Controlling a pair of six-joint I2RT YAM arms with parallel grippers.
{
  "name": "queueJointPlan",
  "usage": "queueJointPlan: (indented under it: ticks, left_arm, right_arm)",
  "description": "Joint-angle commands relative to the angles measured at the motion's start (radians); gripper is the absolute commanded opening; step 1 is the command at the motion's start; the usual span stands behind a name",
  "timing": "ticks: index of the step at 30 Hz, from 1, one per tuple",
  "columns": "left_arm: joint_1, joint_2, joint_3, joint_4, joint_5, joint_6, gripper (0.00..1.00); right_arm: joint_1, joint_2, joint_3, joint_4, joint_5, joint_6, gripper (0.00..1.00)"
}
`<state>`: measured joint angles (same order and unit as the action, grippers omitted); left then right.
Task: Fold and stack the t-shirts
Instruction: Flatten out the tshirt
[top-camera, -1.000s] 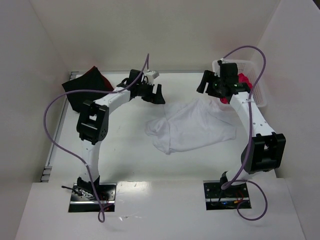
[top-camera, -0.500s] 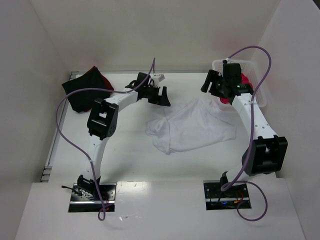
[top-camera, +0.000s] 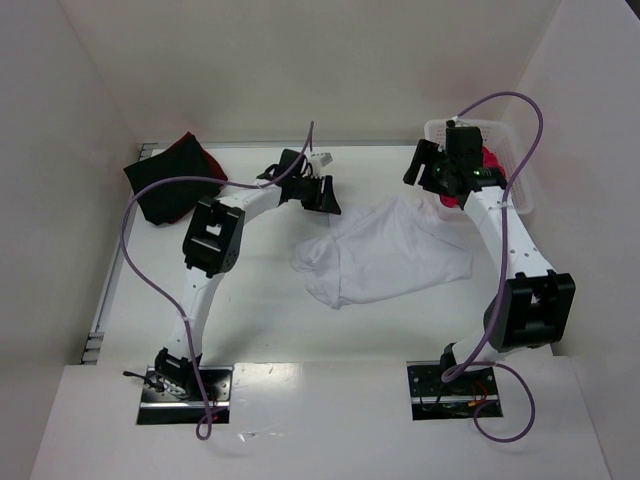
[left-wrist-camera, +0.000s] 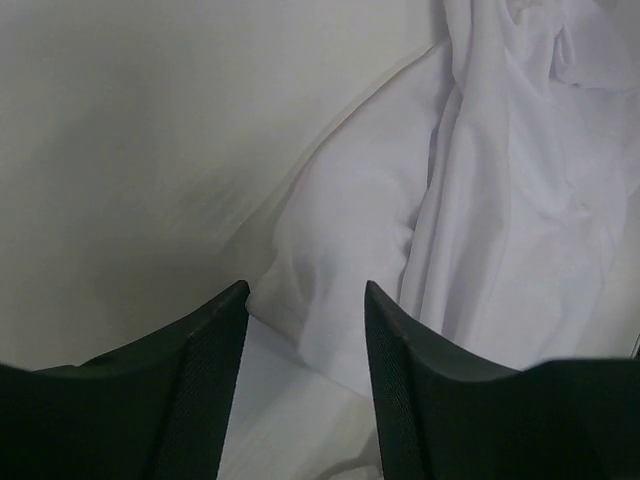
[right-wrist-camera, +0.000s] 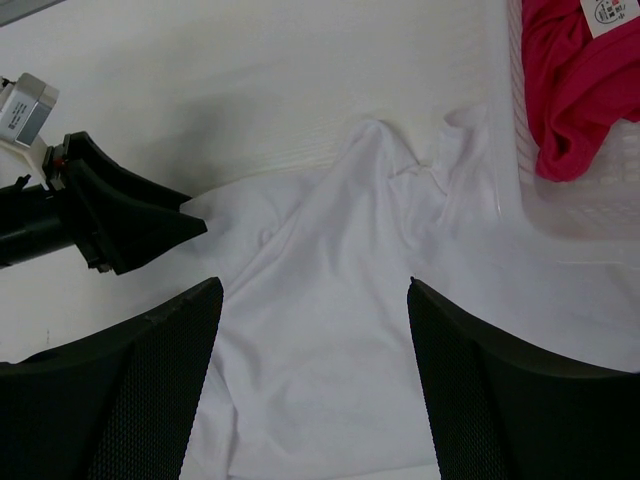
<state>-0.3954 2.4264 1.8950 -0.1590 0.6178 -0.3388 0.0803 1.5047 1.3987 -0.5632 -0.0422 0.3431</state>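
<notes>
The white t-shirt (top-camera: 385, 255) lies crumpled and spread on the table's middle; it also shows in the left wrist view (left-wrist-camera: 480, 190) and the right wrist view (right-wrist-camera: 340, 340). My left gripper (top-camera: 322, 195) is open and empty, just left of the shirt's upper left edge, its jaws either side of a shirt corner. My right gripper (top-camera: 425, 165) is open and empty, raised above the shirt's upper right part. The pink-red t-shirt (right-wrist-camera: 580, 80) lies bunched in the white basket (top-camera: 515, 180). Black and dark red t-shirts (top-camera: 170, 180) are stacked at the far left.
White walls enclose the table at the back, left and right. The lattice basket stands against the right wall. Purple cables loop over both arms. The left arm's fingers (right-wrist-camera: 120, 215) show in the right wrist view at the shirt's edge.
My left gripper has moved right toward the white shirt's upper left edge. My right gripper has shifted slightly right and back. The shirt has not moved.
</notes>
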Motion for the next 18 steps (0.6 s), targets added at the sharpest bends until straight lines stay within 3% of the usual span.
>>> queueJointPlan:
  ticks: [1, 4, 8, 13, 18]
  left_arm:
    - [-0.003, 0.029, 0.036, 0.013, -0.001, -0.014, 0.51]
    - [-0.003, 0.029, 0.042, 0.013, -0.023, -0.014, 0.35]
    - [-0.003, 0.039, 0.069, -0.028, -0.06, -0.043, 0.0]
    - [0.023, -0.08, 0.049, -0.057, -0.135, -0.028, 0.0]
    - [0.13, -0.263, -0.009, -0.107, -0.183, 0.006, 0.0]
  right_arm:
    - [-0.005, -0.024, 0.023, 0.0, 0.021, 0.006, 0.8]
    - [-0.005, -0.024, 0.023, 0.0, 0.021, 0.01, 0.8]
    - [-0.005, -0.024, 0.014, 0.0, 0.03, 0.01, 0.8]
    - [-0.005, -0.034, -0.026, 0.014, 0.027, 0.01, 0.8]
    - [-0.005, -0.034, -0.101, 0.043, -0.031, 0.01, 0.8]
